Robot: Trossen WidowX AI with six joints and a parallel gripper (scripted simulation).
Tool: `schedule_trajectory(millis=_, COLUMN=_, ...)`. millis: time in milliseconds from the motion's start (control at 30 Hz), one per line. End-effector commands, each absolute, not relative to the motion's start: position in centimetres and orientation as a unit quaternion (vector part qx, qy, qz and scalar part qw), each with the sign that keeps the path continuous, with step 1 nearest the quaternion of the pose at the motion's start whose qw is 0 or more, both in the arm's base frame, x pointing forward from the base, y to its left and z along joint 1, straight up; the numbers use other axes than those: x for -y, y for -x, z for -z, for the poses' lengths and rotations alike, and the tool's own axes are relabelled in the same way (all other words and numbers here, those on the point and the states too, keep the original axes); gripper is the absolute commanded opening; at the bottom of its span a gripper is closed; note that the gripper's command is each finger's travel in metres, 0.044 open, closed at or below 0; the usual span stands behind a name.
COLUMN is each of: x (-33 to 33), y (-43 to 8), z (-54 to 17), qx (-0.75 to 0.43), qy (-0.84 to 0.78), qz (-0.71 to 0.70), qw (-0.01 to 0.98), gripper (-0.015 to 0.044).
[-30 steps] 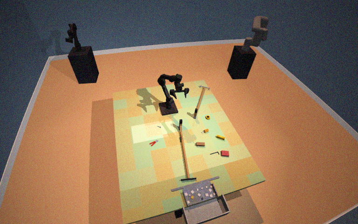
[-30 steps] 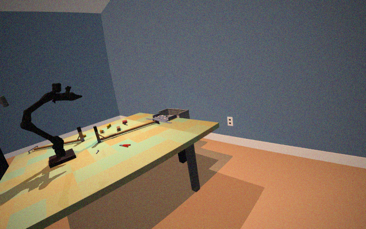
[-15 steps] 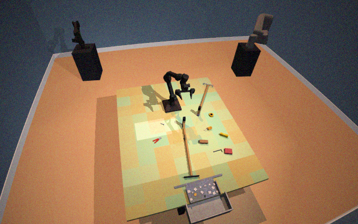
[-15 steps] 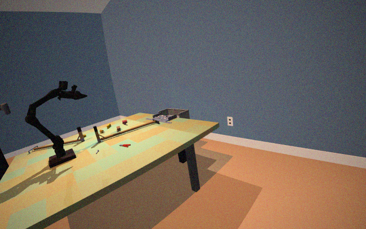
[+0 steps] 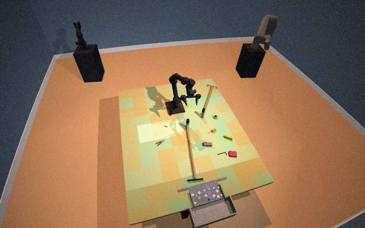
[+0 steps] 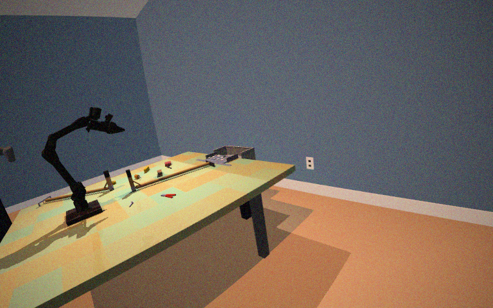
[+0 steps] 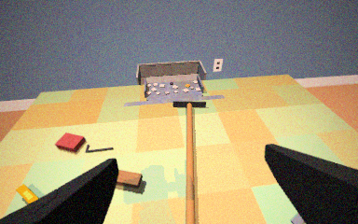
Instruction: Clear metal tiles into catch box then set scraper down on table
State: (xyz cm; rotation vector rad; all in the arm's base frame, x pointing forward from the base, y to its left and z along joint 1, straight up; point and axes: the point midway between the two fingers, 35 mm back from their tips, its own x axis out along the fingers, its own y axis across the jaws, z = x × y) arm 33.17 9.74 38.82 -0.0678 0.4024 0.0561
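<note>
The long scraper (image 5: 190, 153) (image 6: 174, 174) (image 7: 190, 140) lies on the table, its black blade just short of the steel bench plate (image 5: 203, 201) (image 7: 160, 99) and its upright dark grip (image 5: 187, 122) (image 6: 129, 180) towards the arm. Several pale metal tiles (image 5: 199, 192) (image 7: 162, 86), one orange and one dark among them, are scattered over the plate. The catch box (image 5: 214, 217) (image 6: 247, 152) (image 7: 170, 70) adjoins the plate's far end; no tile shows in it. My gripper (image 5: 191, 104) (image 6: 123, 129) (image 7: 191, 158) is open and empty, high above the table and back from the scraper's grip.
A shorter tool (image 5: 207, 100) (image 6: 79, 194) lies beside the arm. A brown block (image 5: 207, 144) (image 7: 130, 178), red block (image 5: 232, 154) (image 7: 70, 142), hex key (image 5: 222, 153) (image 7: 100, 149) and yellow piece (image 5: 228, 137) (image 7: 27, 193) lie on one side of the scraper, red pliers (image 5: 160, 142) (image 6: 169, 196) on the other.
</note>
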Motion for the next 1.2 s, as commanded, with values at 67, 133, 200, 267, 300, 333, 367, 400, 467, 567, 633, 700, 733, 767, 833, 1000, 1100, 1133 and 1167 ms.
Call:
schedule_trajectory(millis=67, x=-10.1, y=-35.0, z=-38.3, qx=-0.218, qy=0.032, qz=-0.026, qw=0.975, gripper=0.0440)
schedule_trajectory(millis=133, x=-10.2, y=-35.6, z=-38.0, qx=-0.225, qy=0.032, qz=-0.026, qw=0.974, gripper=0.0440)
schedule_trajectory(millis=200, x=-10.2, y=-36.2, z=-37.7, qx=-0.231, qy=0.033, qz=-0.025, qw=0.972, gripper=0.0440)
schedule_trajectory(millis=267, x=-10.3, y=-36.8, z=-37.4, qx=-0.238, qy=0.033, qz=-0.024, qw=0.970, gripper=0.0440)
schedule_trajectory(millis=300, x=-10.3, y=-37.1, z=-37.3, qx=-0.241, qy=0.033, qz=-0.023, qw=0.970, gripper=0.0440)
schedule_trajectory(millis=333, x=-10.4, y=-37.4, z=-37.1, qx=-0.244, qy=0.033, qz=-0.023, qw=0.969, gripper=0.0440)
schedule_trajectory(millis=367, x=-10.4, y=-37.7, z=-37.0, qx=-0.248, qy=0.033, qz=-0.022, qw=0.968, gripper=0.0440)
schedule_trajectory(millis=400, x=-10.4, y=-38.0, z=-36.8, qx=-0.251, qy=0.033, qz=-0.022, qw=0.967, gripper=0.0440)
schedule_trajectory(millis=467, x=-10.4, y=-38.7, z=-36.4, qx=-0.258, qy=0.033, qz=-0.021, qw=0.965, gripper=0.0440)
schedule_trajectory(millis=567, x=-10.5, y=-39.6, z=-35.9, qx=-0.267, qy=0.033, qz=-0.020, qw=0.963, gripper=0.0440)
schedule_trajectory(millis=633, x=-10.5, y=-40.1, z=-35.5, qx=-0.274, qy=0.033, qz=-0.019, qw=0.961, gripper=0.0440)
schedule_trajectory(millis=700, x=-10.5, y=-40.7, z=-35.1, qx=-0.280, qy=0.033, qz=-0.018, qw=0.959, gripper=0.0440)
schedule_trajectory(millis=733, x=-10.5, y=-41.0, z=-34.9, qx=-0.284, qy=0.033, qz=-0.017, qw=0.958, gripper=0.0440)
schedule_trajectory(millis=767, x=-10.5, y=-41.3, z=-34.7, qx=-0.287, qy=0.033, qz=-0.017, qw=0.957, gripper=0.0440)
schedule_trajectory(millis=833, x=-10.5, y=-41.9, z=-34.3, qx=-0.294, qy=0.032, qz=-0.016, qw=0.955, gripper=0.0440)
schedule_trajectory(millis=1000, x=-10.4, y=-43.4, z=-33.2, qx=-0.310, qy=0.031, qz=-0.013, qw=0.950, gripper=0.0440)
schedule_trajectory(millis=1100, x=-10.4, y=-44.3, z=-32.4, qx=-0.320, qy=0.030, qz=-0.012, qw=0.947, gripper=0.0440)
schedule_trajectory(millis=1133, x=-10.3, y=-44.5, z=-32.2, qx=-0.323, qy=0.029, qz=-0.011, qw=0.946, gripper=0.0440)
schedule_trajectory(millis=1167, x=-10.3, y=-44.8, z=-31.9, qx=-0.326, qy=0.029, qz=-0.011, qw=0.945, gripper=0.0440)
